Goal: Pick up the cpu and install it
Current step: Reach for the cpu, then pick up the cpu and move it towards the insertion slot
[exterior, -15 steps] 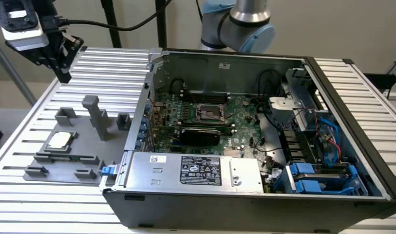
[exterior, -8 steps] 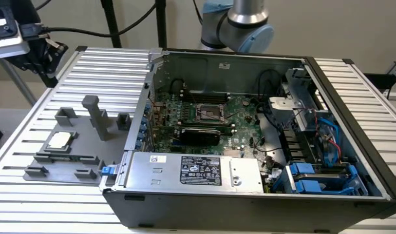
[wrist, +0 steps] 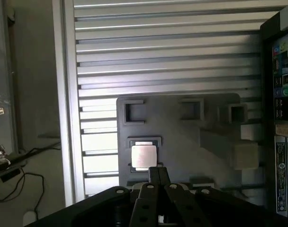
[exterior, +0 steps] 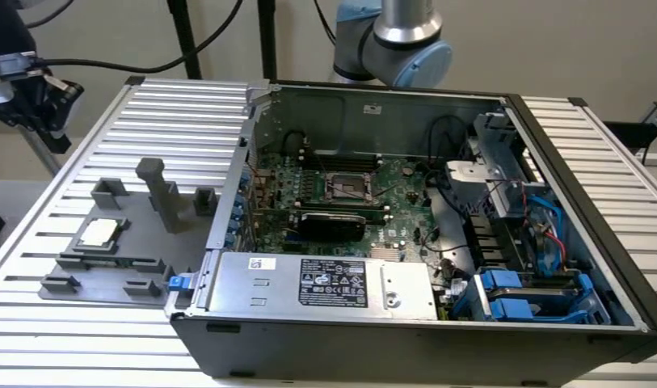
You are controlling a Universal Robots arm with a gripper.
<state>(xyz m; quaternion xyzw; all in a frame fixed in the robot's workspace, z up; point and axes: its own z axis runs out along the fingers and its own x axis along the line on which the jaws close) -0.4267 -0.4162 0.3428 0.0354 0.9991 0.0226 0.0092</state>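
Nothing's actually coming through readable here. The black label [exterior: 334, 283] on the silver box [exterior: 409, 284], lower middle of the exterior view, is showing just tiny white print and logos, and the white sticker [exterior: 263, 263] beside it is giving nothing legible either.
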